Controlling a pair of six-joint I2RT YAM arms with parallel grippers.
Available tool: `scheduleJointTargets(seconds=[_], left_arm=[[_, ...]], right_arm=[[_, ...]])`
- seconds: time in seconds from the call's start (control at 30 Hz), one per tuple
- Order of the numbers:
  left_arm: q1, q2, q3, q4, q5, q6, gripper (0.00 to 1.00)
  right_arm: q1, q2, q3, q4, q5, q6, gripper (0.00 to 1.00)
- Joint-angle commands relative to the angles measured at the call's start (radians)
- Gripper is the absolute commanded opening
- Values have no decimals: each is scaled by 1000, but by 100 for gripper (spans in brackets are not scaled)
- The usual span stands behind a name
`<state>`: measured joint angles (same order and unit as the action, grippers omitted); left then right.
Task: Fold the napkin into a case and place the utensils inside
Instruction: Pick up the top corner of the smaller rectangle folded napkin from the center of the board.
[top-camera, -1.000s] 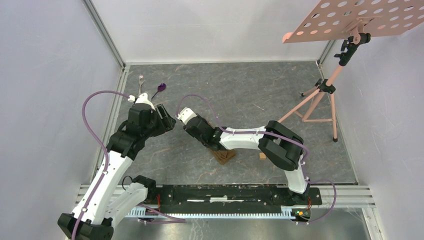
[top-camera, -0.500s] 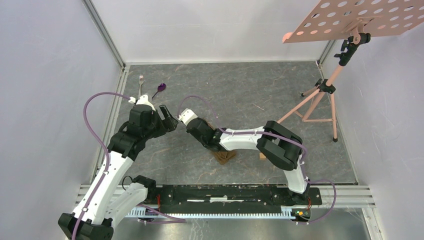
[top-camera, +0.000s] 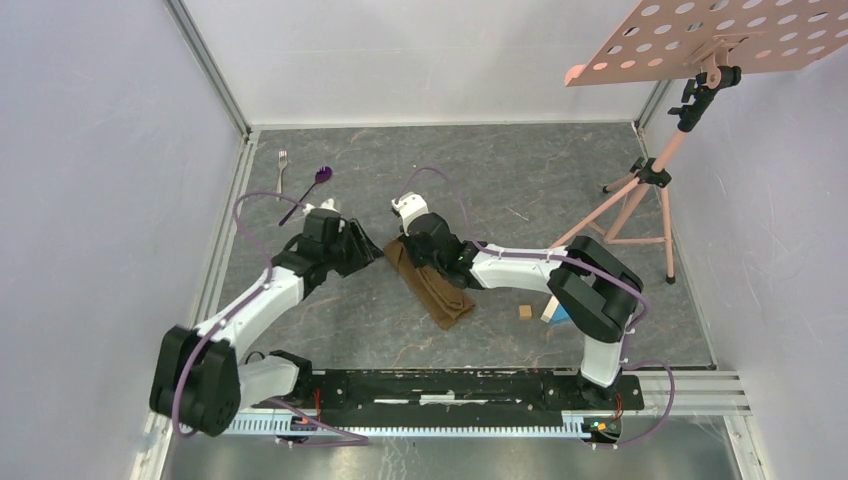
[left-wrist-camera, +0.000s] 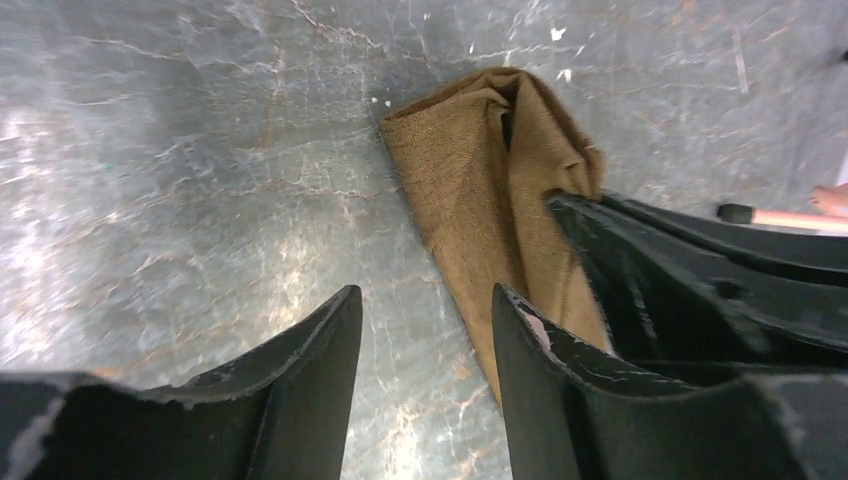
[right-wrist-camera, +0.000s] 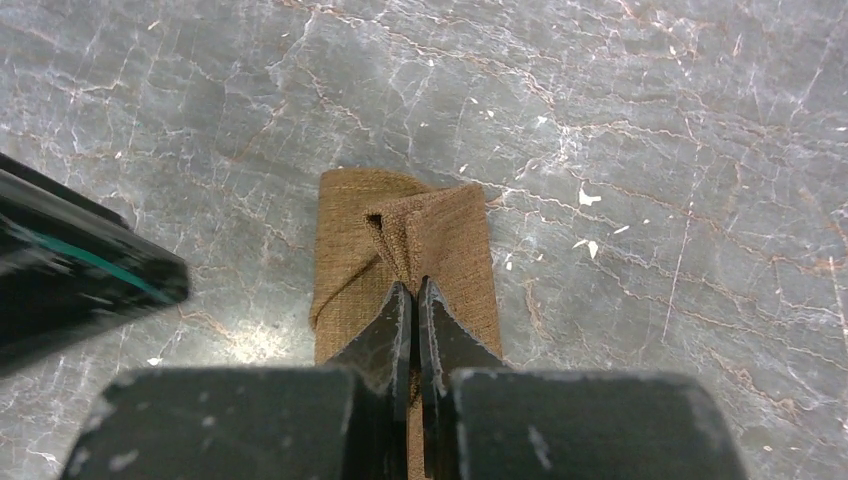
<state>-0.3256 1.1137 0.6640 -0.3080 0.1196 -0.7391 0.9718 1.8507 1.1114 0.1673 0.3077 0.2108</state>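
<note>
Nearest the bases, a wooden block (top-camera: 524, 312) lies right of the napkin (top-camera: 440, 295), a long, narrow folded strip set diagonally at mid-table (top-camera: 560, 200). At the strip's far end, the right gripper (right-wrist-camera: 412, 292) is clenched on a raised pleat of the cloth. The left gripper (left-wrist-camera: 424, 295), its jaws released and empty, stands just beside the strip's left edge. Farthest off, in the far-left corner, the fork (top-camera: 282, 160) and spoon (top-camera: 318, 177) lie side by side.

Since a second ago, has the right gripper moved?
Yes. The right gripper, shut on the napkin, has shifted rightward in the top view, toward the pink tripod, and a little farther out.
</note>
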Motion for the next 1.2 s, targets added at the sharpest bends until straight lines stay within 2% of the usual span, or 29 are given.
scheduleJointTargets(seconds=[0.0,0.07,0.13,0.27,0.33,0.4,0.93,1.17], left_arm=[[-89,119,-43,379,-47,17,56],[-171,155,-39,429,-188,89,54],[-220,192,-29,467,-255,146,52],[-301,276,11,462,-415,284,41],[-325,306,34,438,-464,333,33],[-340,320,40,436,-486,364,30],[-369,437,73,446,-536,427,32],[-403,483,105,433,-614,452,31]], right_arm=[[-29,-39,-26,57,-119,89,0],[-41,-44,-36,66,-135,101,0],[-47,-51,-41,71,-144,105,0],[-61,-56,-48,76,-160,112,0],[-62,-60,-49,77,-160,111,0],[-67,-63,-53,78,-163,117,0],[-81,-62,-73,95,-184,136,0],[-81,-58,-77,101,-195,137,0]])
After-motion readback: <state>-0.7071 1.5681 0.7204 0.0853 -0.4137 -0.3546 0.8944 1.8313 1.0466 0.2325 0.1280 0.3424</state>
